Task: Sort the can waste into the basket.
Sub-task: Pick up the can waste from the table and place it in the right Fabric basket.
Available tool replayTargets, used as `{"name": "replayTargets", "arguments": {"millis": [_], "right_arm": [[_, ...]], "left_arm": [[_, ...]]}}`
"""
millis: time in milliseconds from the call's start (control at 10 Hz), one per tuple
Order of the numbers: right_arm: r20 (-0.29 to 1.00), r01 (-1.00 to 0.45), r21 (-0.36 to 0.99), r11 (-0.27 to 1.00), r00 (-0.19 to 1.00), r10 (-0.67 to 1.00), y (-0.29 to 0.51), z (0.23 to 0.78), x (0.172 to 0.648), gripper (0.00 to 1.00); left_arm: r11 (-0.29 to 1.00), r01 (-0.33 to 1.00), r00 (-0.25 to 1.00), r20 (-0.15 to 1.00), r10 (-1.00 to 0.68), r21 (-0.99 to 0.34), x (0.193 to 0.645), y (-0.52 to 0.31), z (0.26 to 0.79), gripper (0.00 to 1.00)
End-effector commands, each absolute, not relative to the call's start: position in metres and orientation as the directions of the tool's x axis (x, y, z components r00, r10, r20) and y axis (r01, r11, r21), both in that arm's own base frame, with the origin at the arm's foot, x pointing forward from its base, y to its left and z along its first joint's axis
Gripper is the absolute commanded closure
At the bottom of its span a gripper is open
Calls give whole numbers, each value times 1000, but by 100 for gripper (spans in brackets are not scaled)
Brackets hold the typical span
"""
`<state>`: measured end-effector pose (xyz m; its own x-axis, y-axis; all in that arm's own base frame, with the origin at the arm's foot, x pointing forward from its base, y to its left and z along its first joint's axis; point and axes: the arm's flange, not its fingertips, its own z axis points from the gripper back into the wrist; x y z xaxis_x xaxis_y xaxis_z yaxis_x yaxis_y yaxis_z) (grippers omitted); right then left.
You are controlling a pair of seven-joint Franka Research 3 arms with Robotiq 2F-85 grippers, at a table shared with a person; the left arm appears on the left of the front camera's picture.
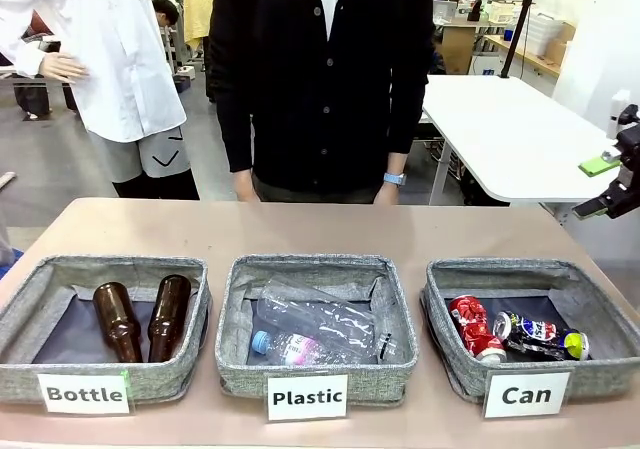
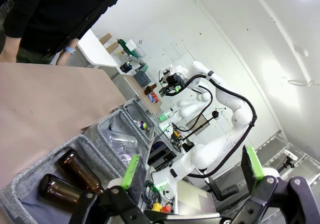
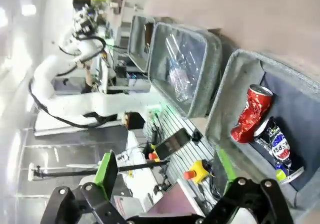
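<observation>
1. Baskets stand in a row along the near edge of the table. On the left is the "Bottle" basket with two brown glass bottles lying side by side in it.
2. In the middle is the "Plastic" basket with clear plastic bottles in it.
3. On the right is the "Can" basket. The red crushed can and the dark printed can both lie inside it, touching each other, so the sorting looks finished.
4. The left gripper has its fingers spread, with nothing between the green pads; it looks from the left end along the row.
5. The right gripper is also spread and empty, raised to the right of the "Can" basket.
6. A person in a dark cardigan stands at the far side, hands down.
7. Risk: if the right arm lowers while it withdraws, a finger could catch the soft basket wall and drag it, because fabric slides easily on the table.
</observation>
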<state>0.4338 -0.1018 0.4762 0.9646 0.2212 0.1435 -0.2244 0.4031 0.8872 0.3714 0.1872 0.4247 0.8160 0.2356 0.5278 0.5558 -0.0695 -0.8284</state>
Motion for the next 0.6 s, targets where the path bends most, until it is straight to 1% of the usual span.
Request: {"name": "replayTargets", "arguments": {"millis": [0,500], "right_arm": [[180,-285,861,421,945,272,-101,482,428,0],[180,-285,861,421,945,272,-101,482,428,0]], "left_arm": [[-66,545,825,520,223,-836,369,186,427,0],[-66,545,825,520,223,-836,369,186,427,0]]}}
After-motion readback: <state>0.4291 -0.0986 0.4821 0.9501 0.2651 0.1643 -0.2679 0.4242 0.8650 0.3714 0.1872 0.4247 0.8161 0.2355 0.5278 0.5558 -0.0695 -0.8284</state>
